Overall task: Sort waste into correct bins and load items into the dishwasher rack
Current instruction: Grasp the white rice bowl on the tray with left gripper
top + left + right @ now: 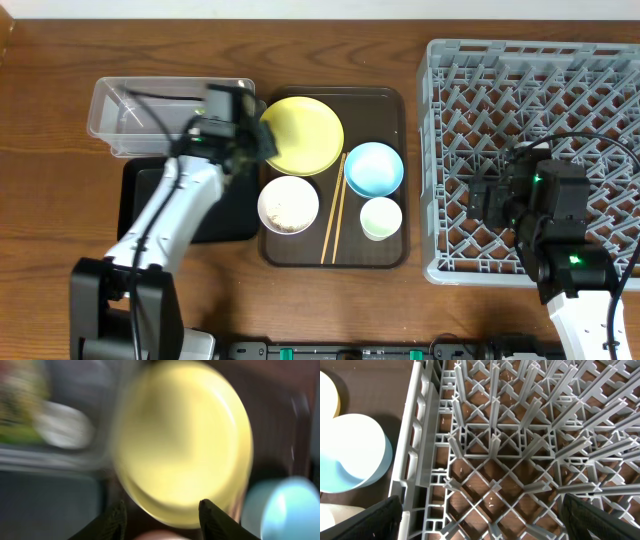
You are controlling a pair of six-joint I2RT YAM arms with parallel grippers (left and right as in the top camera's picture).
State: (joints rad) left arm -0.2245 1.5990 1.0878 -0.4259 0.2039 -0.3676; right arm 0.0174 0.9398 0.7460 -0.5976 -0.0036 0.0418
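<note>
Left gripper (162,512) half parted, empty, over yellow plate (305,135) left rim; rim to be pinched squarely. Right gripper (480,515) wide, empty, over dishwasher rack (530,80).

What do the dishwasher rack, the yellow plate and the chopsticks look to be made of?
Dishwasher rack: grey moulded plastic, matte, thin lattice ribs. Yellow plate: probably plastic or melamine, smooth, soft sheen. Chopsticks: likely wood or bamboo, pale tan, matte.

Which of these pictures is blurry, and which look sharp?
Left wrist view: heavily smeared, the round yellow plate and light blue bowl only soft blobs. Overhead view: mostly sharp and evenly lit. Right wrist view: crisp on the grey plastic lattice rack.
</note>
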